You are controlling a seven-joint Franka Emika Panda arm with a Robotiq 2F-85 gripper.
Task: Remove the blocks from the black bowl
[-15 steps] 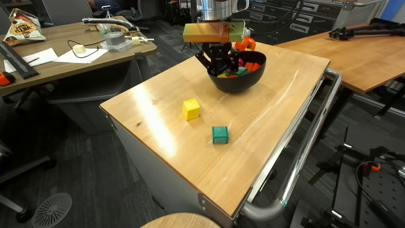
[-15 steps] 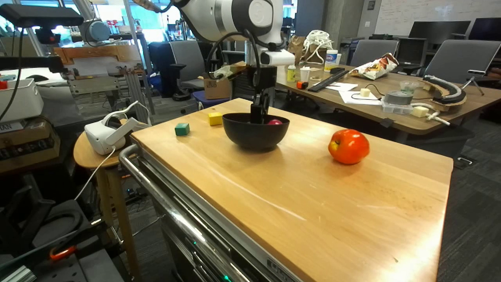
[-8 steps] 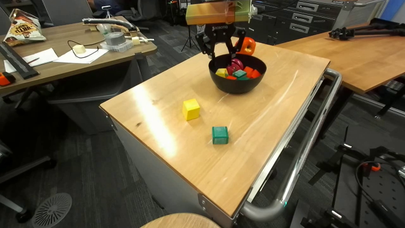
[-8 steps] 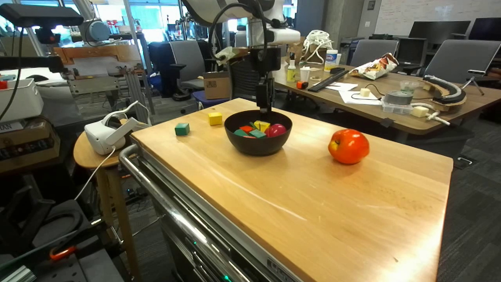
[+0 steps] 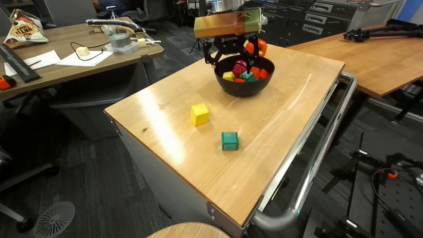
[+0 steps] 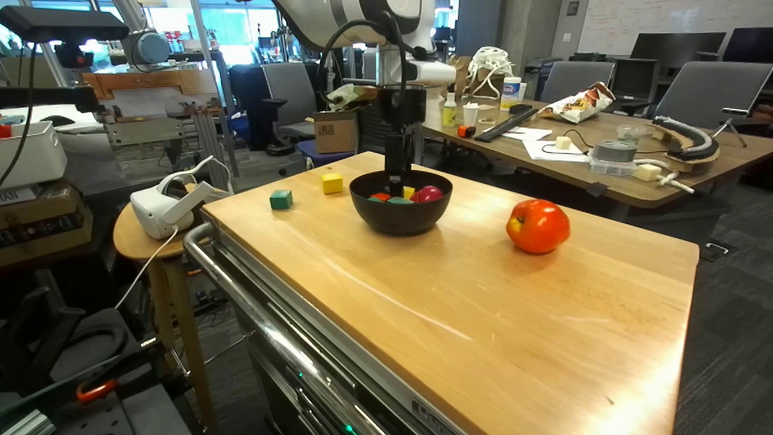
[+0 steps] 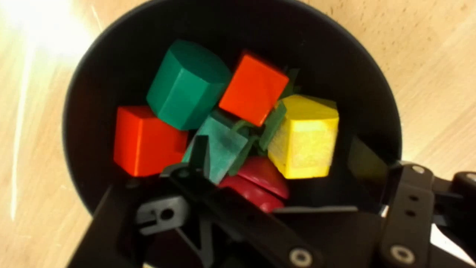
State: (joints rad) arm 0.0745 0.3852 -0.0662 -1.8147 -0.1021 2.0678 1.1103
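Principal hazard, in this judgement: the rim. The tool [image 5: 231, 68] is at the mouth of the black bowl [image 5: 243, 88], jaws spread wide, nothing gripped. In an exterior view one fingertip overlaps the rim; contact cannot be told. Lowered on that line, it could press the rim and tip or drag the bowl across the bench [image 5: 271, 132].

Second hazard: in the wrist view the other finger [image 7: 200, 154] overlaps the paler green block [image 7: 223, 149] and might land on it rather than pass beside it. Third: green leaf-like strips [image 7: 273, 126] by a dark red round item [image 7: 260, 184] lie close against the yellow block [image 7: 306, 145]; a closing grip may snag them.

Position of blocks relative to tool: at least five show in the bowl, part of which the tool hides. In the wrist view the yellow block lies between the lines of the two fingers; depth not determined. The darker green block [image 7: 186, 85] and a red block [image 7: 148, 145] at the wall lie outside that span.

Two blocks are already out: the loose yellow block [image 5: 199, 114] and loose green block [image 5: 230, 141] rest between bowl and the bench's short edge, the green nearer the long edge carrying the metal rail [image 5: 319, 152].
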